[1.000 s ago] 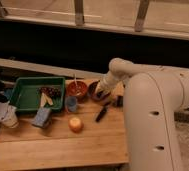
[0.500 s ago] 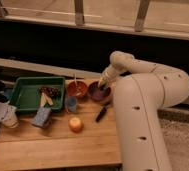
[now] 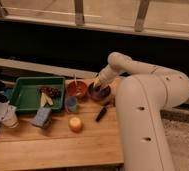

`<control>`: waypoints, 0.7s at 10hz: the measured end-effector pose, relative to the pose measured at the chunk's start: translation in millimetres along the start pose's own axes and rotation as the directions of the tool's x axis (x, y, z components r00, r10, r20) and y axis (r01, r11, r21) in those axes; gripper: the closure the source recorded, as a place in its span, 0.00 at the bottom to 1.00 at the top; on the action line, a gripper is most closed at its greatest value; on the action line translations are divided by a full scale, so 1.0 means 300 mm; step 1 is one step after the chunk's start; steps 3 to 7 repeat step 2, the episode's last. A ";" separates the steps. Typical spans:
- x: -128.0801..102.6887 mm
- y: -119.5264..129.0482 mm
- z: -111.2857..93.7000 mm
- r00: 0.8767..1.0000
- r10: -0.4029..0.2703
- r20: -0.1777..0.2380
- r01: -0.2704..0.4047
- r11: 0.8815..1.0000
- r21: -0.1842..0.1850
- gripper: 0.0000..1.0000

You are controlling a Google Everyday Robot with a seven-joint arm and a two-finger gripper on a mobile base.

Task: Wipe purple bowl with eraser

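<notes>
wiping looks to be the step in hand. gripper (image 3: 97, 86) hangs directly over the purple bowl (image 3: 99, 92), which sits near the bench's (image 3: 58, 145) far edge toward its right corner, just beside the orange-red bowl (image 3: 76, 89). the arm reaches down from the right and slightly behind. a dark shape at the bowl may be the eraser, but i cannot tell, nor how the gripper's state stands. the move turns on this: the bowl lies straight below, so strokes stay within its rim.

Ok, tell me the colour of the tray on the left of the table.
Green tray, clearest in the camera view; the gripper is over the purple bowl.
</notes>
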 end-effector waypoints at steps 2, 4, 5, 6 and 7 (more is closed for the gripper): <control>0.076 0.013 -0.004 1.000 0.001 -0.006 -0.001 1.000 -0.008 1.00; 0.076 0.013 -0.004 1.000 0.001 -0.006 -0.001 1.000 -0.008 1.00; 0.076 0.013 -0.004 1.000 0.001 -0.006 -0.001 1.000 -0.008 1.00; 0.076 0.013 -0.004 1.000 0.001 -0.006 -0.001 1.000 -0.008 1.00; 0.076 0.013 -0.004 1.000 0.001 -0.006 -0.001 1.000 -0.008 1.00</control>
